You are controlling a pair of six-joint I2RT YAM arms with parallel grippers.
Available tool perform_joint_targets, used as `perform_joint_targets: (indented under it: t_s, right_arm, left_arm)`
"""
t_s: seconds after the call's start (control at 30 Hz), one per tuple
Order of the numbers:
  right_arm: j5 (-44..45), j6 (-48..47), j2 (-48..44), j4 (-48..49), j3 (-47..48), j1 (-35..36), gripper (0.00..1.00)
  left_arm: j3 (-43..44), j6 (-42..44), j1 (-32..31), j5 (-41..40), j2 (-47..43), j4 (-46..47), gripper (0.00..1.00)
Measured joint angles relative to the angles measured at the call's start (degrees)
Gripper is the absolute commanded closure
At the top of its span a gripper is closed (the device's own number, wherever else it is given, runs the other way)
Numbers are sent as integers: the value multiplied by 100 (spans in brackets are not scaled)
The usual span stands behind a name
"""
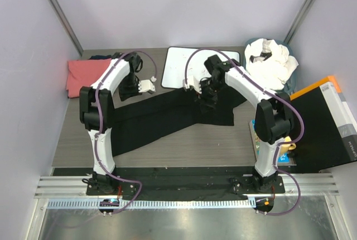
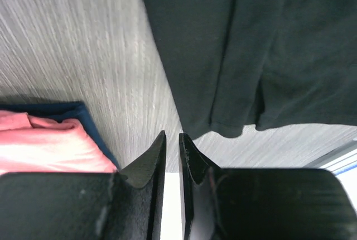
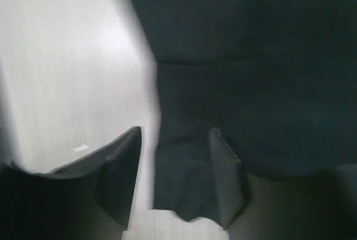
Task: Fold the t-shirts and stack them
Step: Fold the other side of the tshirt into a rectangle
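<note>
1. L gripper (image 2: 172,135): jaws nearly together, thin slit, nothing in it. Hovers over bare table (image 2: 72,44), just off the hem edge of the black tee (image 2: 251,44).
2. R gripper (image 3: 175,130): jaws apart, no grip. Strip of black tee lies under the gap.
3. Black tee spread flat mid-table, far edge near white board (image 1: 184,64).
4. Coral-pink tee (image 1: 83,75) far-left, navy cloth (image 2: 83,113) beside it. White tees (image 1: 273,61) heaped far-right.
5. Bare table near-left of black tee.
</note>
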Motion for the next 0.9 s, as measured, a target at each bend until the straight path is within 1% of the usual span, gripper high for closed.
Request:
perform_joint_targets:
  t_s: [0.03, 0.07, 0.1, 0.17, 0.2, 0.33, 0.43, 0.53, 0.73, 0.9]
  right_arm:
    - [151, 245, -17, 345, -39, -55, 61]
    - [297, 446, -17, 632, -59, -101, 82]
    - [483, 669, 7, 977, -76, -173, 89]
    - [826, 1104, 151, 1578, -20, -310, 97]
    - [975, 1290, 293, 1788, 94, -372, 98]
    - [1377, 1808, 1003, 2415, 634, -564, 99]
    - [1506, 2011, 1403, 2664, 824, -651, 99]
    - [1517, 2118, 1576, 2704, 852, -658, 99]
    - [1497, 2116, 1611, 2726, 931, -627, 99]
    - [1495, 2065, 1709, 2774, 1106, -629, 99]
  left_arm:
    - [-70, 7, -17, -9, -72, 13, 86]
    - [-186, 11, -24, -13, -160, 31, 88]
    - [-339, 22, -22, -26, -260, 37, 90]
    - [-713, 55, -15, -61, -444, 42, 95]
    - [-909, 85, -11, -87, -522, 57, 100]
    - [-1733, 142, 31, -195, -649, 57, 100]
    - [-1956, 114, 118, -330, -577, 199, 100]
    - [-1862, 70, 269, -413, -509, 400, 100]
    - [-1150, -61, 597, -439, -308, 557, 100]
    - [-1073, -144, 695, -442, -26, 544, 100]
